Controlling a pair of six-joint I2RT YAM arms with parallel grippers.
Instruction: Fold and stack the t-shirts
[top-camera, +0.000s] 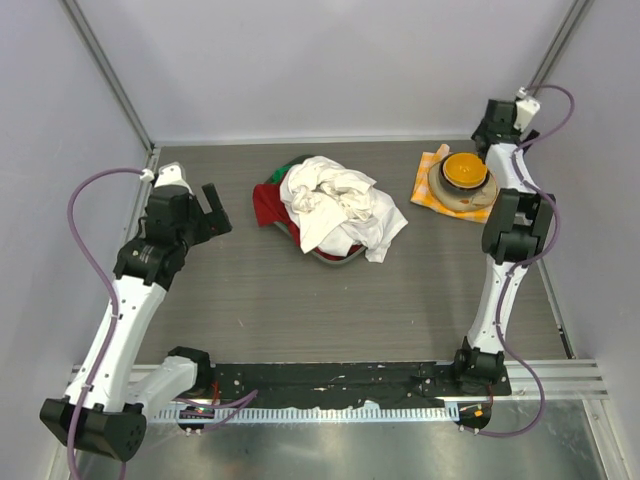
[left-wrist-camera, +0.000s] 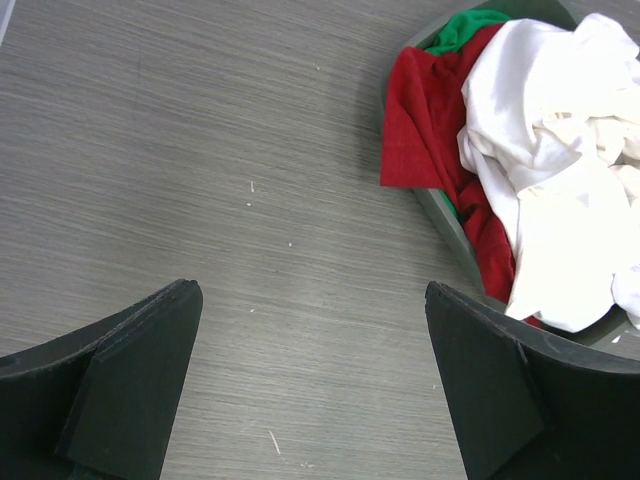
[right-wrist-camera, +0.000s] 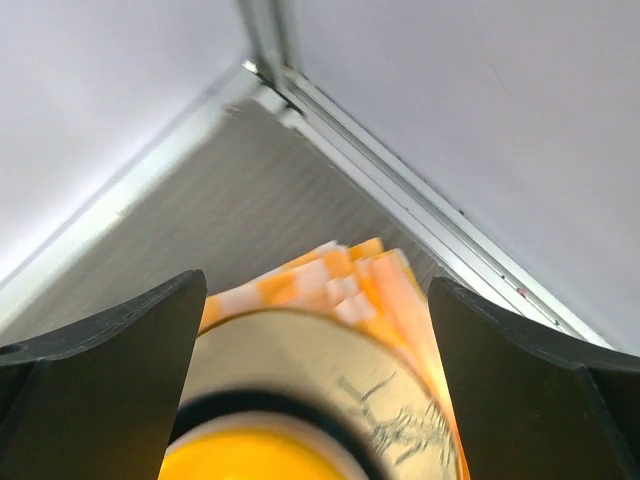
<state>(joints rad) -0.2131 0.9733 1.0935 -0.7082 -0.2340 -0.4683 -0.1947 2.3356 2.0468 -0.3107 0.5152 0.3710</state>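
The white and cream t-shirts (top-camera: 338, 205) lie crumpled in a heap on a grey basket (top-camera: 330, 258) at the table's back middle. They spill over its right rim. In the left wrist view the t-shirts (left-wrist-camera: 555, 150) fill the upper right. My left gripper (top-camera: 215, 212) is open and empty, left of the heap and apart from it; its jaws (left-wrist-camera: 310, 300) stand wide over bare table. My right gripper (top-camera: 488, 140) is open and empty at the back right corner, far from the shirts, with its jaws (right-wrist-camera: 316, 285) wide apart.
A red garment (left-wrist-camera: 420, 120) and a green one (left-wrist-camera: 465, 25) lie under the shirts in the basket (left-wrist-camera: 450, 225). At back right an orange bowl (top-camera: 465, 170) on a plate (right-wrist-camera: 330, 360) rests on an orange-and-white checked cloth (right-wrist-camera: 330, 275), just below the right gripper. Walls enclose three sides.
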